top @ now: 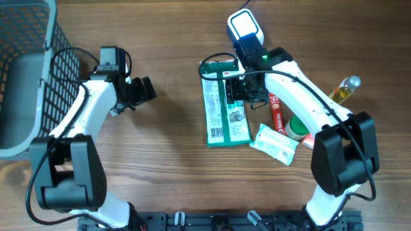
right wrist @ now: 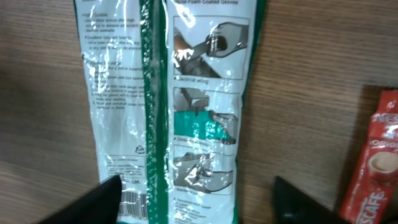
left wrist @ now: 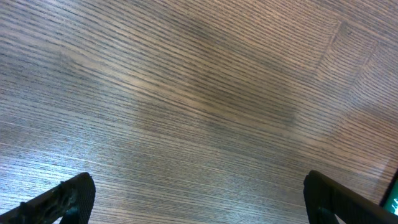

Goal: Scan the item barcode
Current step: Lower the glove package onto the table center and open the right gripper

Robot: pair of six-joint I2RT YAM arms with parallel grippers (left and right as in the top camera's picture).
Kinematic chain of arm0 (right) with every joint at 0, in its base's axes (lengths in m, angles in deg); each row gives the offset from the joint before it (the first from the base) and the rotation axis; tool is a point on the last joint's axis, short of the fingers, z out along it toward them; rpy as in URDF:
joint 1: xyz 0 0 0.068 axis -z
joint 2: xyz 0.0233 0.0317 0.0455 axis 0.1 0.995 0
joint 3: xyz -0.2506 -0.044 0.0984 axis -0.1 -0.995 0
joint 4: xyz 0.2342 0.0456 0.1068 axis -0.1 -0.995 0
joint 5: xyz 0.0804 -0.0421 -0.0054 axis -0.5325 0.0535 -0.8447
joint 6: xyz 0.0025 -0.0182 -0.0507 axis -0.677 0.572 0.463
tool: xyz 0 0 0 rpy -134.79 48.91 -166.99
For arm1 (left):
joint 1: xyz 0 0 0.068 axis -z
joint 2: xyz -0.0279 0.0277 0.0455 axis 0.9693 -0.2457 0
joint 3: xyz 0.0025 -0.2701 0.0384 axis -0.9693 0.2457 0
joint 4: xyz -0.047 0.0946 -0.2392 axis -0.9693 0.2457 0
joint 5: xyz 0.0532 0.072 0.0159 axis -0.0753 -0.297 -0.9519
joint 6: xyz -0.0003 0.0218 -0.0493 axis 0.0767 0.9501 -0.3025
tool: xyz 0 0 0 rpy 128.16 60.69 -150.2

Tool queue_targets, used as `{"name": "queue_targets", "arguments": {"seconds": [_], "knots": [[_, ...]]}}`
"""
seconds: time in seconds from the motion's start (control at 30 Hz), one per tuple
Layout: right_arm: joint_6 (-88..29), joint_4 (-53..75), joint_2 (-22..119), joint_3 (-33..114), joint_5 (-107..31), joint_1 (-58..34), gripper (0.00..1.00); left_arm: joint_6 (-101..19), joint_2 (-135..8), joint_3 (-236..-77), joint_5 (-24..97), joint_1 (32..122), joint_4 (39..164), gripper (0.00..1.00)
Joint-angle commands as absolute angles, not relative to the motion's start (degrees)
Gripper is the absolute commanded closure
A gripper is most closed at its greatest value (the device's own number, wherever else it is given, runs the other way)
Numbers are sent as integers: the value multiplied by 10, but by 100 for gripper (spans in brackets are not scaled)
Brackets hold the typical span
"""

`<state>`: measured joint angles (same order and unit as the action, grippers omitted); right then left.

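A green and white glove packet (top: pixel 226 106) lies flat near the middle of the table (top: pixel 173 160), its long side running from 12 to 6 o'clock, with a barcode (right wrist: pixel 129 202) printed near its 6 o'clock end. The right fingers (right wrist: pixel 102 202) are above the packet's 12 o'clock half, spread wide. In the wrist view one dark tip shows over the packet's edge and the other over bare wood beside it, and nothing is gripped. At 12 o'clock from the packet stands a white scanner (top: pixel 244 27) with a lit face. At 3 to 4 o'clock from the packet lie a red coffee sachet (top: pixel 277 110), a green-lidded jar (top: pixel 295 127), a small white pack (top: pixel 275 144) and, further out, a bottle of yellow liquid (top: pixel 345 90). The left fingers (left wrist: pixel 62 200) are wide open over bare table at 9 o'clock from the packet, holding nothing; a grey basket (top: pixel 26 38) sits at the table's 9 o'clock edge
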<state>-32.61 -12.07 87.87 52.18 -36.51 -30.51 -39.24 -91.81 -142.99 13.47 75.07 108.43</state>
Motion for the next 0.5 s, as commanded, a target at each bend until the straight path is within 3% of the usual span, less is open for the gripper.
{"name": "queue_targets", "arguments": {"seconds": [0.0,0.47], "knots": [[-337,-118,873,524,-333,-304,0,-393,-915,-1435,129,748,1084,0],[-337,54,874,524,-333,-304,0,-393,-915,-1435,129,748,1084,0]]}}
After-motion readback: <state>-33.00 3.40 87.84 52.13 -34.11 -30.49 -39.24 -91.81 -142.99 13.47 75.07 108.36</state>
